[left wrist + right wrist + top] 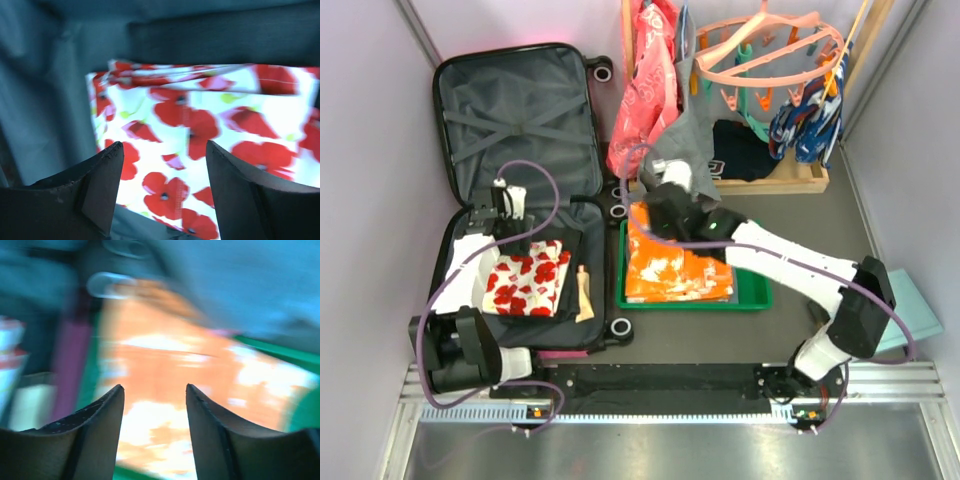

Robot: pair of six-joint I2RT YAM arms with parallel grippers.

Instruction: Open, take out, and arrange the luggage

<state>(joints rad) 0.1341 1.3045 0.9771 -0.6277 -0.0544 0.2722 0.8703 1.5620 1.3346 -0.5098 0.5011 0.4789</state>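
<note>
Looking across the bench (820, 225), I see the luggage (515, 110) lying wide open on the left side. Its strapped grey lid half is toward the far end and its other half is near the arms, with black wheels (603, 71) along its right edge. In the near half lies a folded poppy cloth (528, 280), red blooms on white, with a pale tube (584, 296) just beside it on the right.

The left hand (165, 150) hangs over that near half, right above the poppy cloth. It is released, its two fingers well apart with nothing between them. I cannot tell whether they touch the fabric.

Just right of the luggage sits a green tray (752, 294) holding an orange garment (675, 265). The right hand (155, 390) reaches over the far left corner of that tray. Its wrist view is blurred, yet the fingers stand apart with only the orange garment showing behind the gap, so it is released too.

A grey garment (688, 140) hangs just beyond it, next to a red-and-pink garment (645, 95). A pink peg hanger (770, 50) stands over a wooden tray (800, 182) at the far right, and a pale teal box (912, 310) lies at the right edge.
</note>
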